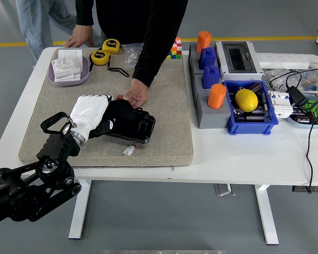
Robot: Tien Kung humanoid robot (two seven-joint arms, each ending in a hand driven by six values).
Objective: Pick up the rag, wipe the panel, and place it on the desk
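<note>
Left hand (90,114) pressing rag (116,114) onto panel (133,128), mid-mat.
Fingers curled over the black rag, gripping it on the panel's left part. Person's hand (135,96) steadies the panel's far edge. Panel lies on the mat (164,106); small white connector (129,151) just in front of it.

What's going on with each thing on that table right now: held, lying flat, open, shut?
Left hand: curled, pressing the rag.
Rag: bunched on the panel, under the hand.
Panel: flat on the mat, steadied by a person's hand.
Mat: lying flat.
Lemon: sitting in the blue bin.
Tape measures: lying unused.
</note>
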